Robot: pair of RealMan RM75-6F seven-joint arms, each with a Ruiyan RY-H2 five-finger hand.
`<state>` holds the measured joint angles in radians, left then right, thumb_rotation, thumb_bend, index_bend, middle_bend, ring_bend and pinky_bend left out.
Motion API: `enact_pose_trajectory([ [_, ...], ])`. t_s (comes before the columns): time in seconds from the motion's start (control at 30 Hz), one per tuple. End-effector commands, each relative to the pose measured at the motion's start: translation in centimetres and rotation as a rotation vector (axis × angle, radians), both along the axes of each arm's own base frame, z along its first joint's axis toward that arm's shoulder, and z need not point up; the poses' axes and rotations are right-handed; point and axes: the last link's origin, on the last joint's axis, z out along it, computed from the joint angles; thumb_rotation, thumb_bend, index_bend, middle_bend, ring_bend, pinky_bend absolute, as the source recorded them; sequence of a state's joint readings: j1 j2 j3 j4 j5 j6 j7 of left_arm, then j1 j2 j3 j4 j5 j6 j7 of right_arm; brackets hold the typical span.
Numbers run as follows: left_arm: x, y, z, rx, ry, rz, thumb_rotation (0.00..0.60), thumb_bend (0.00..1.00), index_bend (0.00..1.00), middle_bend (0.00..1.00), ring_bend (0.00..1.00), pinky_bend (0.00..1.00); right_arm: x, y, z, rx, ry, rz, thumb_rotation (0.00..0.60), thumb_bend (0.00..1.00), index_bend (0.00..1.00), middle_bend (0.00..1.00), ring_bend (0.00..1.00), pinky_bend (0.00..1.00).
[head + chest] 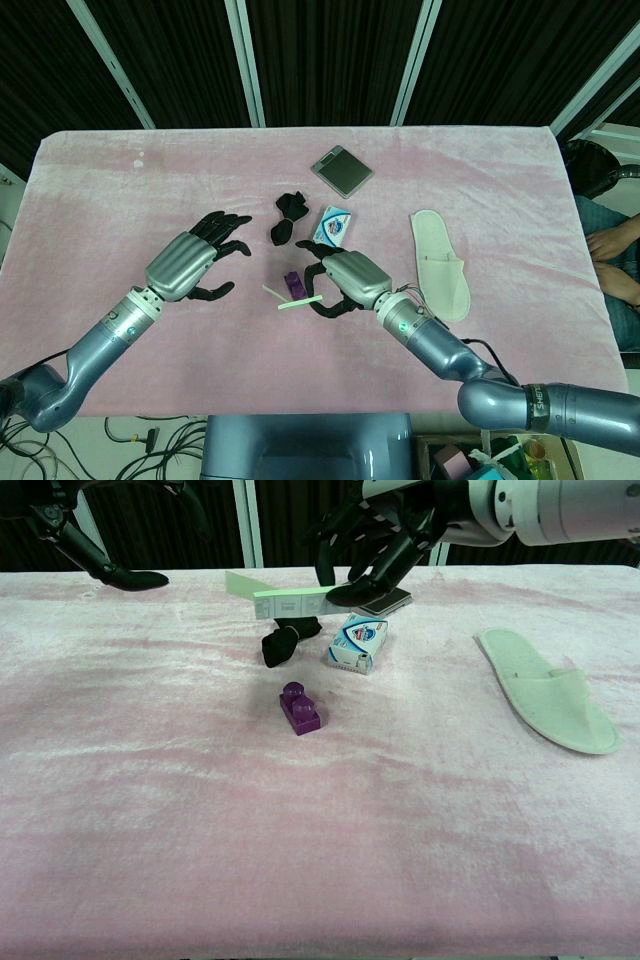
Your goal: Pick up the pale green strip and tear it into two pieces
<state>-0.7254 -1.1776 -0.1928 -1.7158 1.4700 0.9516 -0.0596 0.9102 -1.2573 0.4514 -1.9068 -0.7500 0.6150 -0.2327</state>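
At far left of the pink table [120, 200], the left hand [190, 262] hangs above the cloth w/ fingers spread apart and nothing in them — chest view catches only its dark fingertips at the top-left corner. Just right of it, between the two hands, the pale green strip [298, 303] is up off the table, pinched at its right end by the right hand [345, 281]; its free end sticks out leftward toward the left hand but doesn't touch it. In chest view the strip [288, 601] shows in one piece, roughly level, w/ a bent or folded bit at the left tip.

Under the strip on the cloth sits a purple brick [300, 708], studs up. Behind that lies a black crumpled item [284, 640], then a small blue-and-white packet [359, 644] just right of it. Further back — a flat grey square case [342, 171], partly hidden by the right hand in chest view. Well to the right, apart from the rest, lies a white slipper [440, 263], sole down, toe end toward the robot.
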Motion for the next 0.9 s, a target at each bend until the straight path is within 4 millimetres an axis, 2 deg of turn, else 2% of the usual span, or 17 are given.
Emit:
enact_pose_trajectory([
  [0.03,0.5,-0.1,-0.4,-0.018,-0.004,0.001,0.600,0.33,0.35,0.03,0.00,0.00,0.8,0.0,-0.6,-0.004,-0.010,0.008,0.600,0.50,0.71,0.02,0.07,0.15],
  [0.4,1.4,-0.2,-1.0,-0.085,-0.012,0.036,0.600,0.36,0.38,0.03,0.00,0.00,1.7,-0.4,-2.2,-0.016,0.017,0.005,0.600,0.50,0.72,0.02,0.07,0.15],
  [0.9,1.3,-0.1,-0.7,-0.149,0.021,0.087,0.600,0.36,0.37,0.03,0.00,0.00,1.2,-0.8,-2.5,-0.031,0.040,-0.019,0.600,0.51,0.72,0.02,0.07,0.15],
])
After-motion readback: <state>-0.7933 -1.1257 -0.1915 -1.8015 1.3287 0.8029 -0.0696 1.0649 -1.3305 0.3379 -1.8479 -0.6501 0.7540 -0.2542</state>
